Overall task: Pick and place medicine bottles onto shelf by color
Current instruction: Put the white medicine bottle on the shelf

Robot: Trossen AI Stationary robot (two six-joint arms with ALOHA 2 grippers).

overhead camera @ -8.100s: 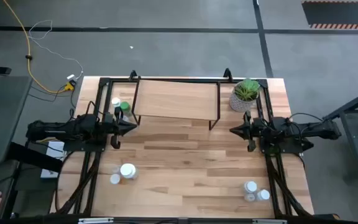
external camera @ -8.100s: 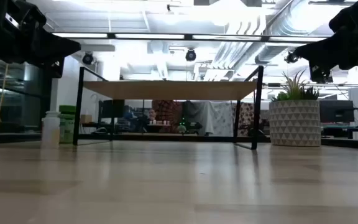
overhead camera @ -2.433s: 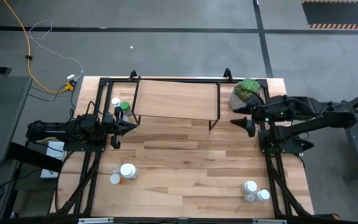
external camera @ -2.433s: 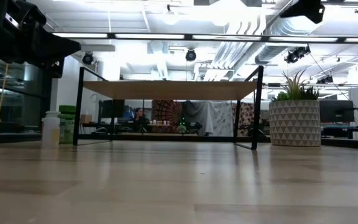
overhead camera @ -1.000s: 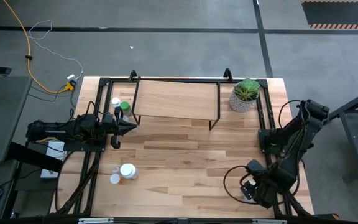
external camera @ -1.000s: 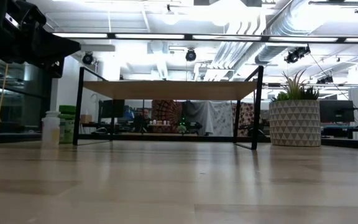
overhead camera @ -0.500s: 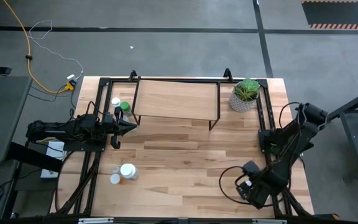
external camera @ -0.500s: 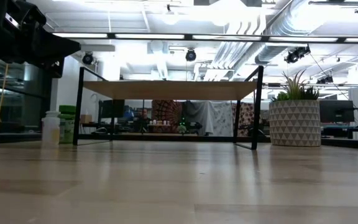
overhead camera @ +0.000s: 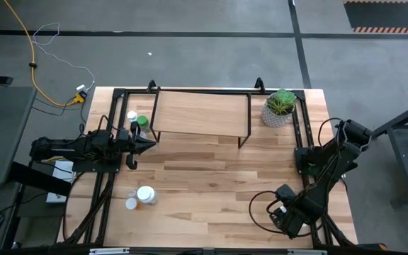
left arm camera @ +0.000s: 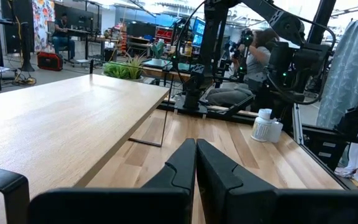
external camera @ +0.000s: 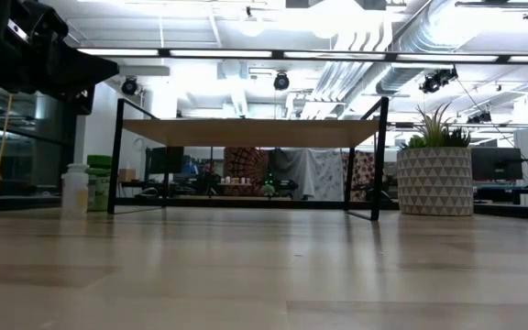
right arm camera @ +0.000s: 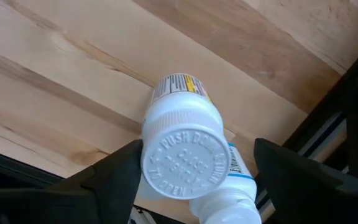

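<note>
bottle [right arm camera: 188, 158]: light, rigid, slick plastic; take at body below cap
right pincer [right arm camera: 191, 168]: wide, straddling it, not gripping
left pincer [left arm camera: 196, 163]: closed, empty

Raised letters on the white bottle cap [right arm camera: 193, 163] read "PUSH DOWN"; its label print is unreadable
</note>
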